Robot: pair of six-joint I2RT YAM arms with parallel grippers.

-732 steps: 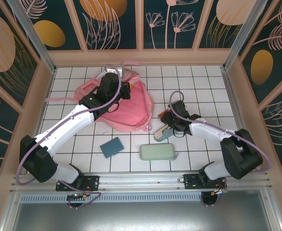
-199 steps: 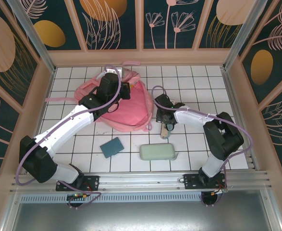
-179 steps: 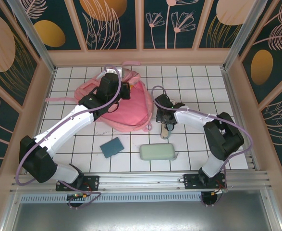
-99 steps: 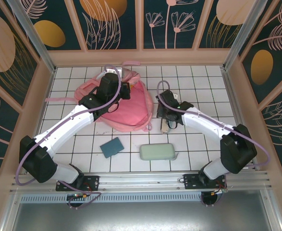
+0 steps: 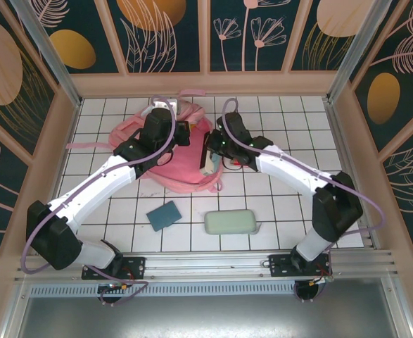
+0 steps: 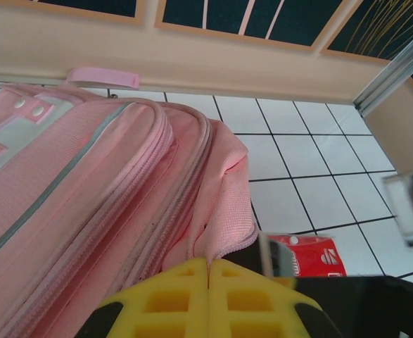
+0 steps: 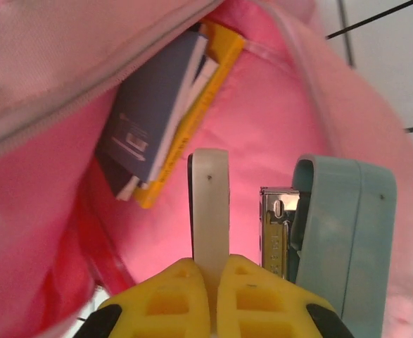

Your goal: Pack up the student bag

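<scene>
Pinching the open rim of the student bag (image 5: 181,169), the left gripper (image 6: 208,264) is closed tight on pink fabric. Bag lies far left-centre on the tiled table (image 5: 290,120). Right gripper (image 7: 211,267) clamps a stapler (image 7: 336,225) by its white base, teal top splayed, over the bag mouth. Books (image 7: 150,120) sit inside.

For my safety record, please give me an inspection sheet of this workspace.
Surface: white tiled table, no spill seen.
Job's things: student bag lies open; blue booklet and yellow book inside.
Clutter: teal pad and green case near the front; red packet beside the bag.
Grippers: left gripper shut on the bag's edge; right gripper shut on stapler above the opening.
Cables: lilac cable along each arm, no snag seen.
Surroundings: floral wall panels, metal rail.
</scene>
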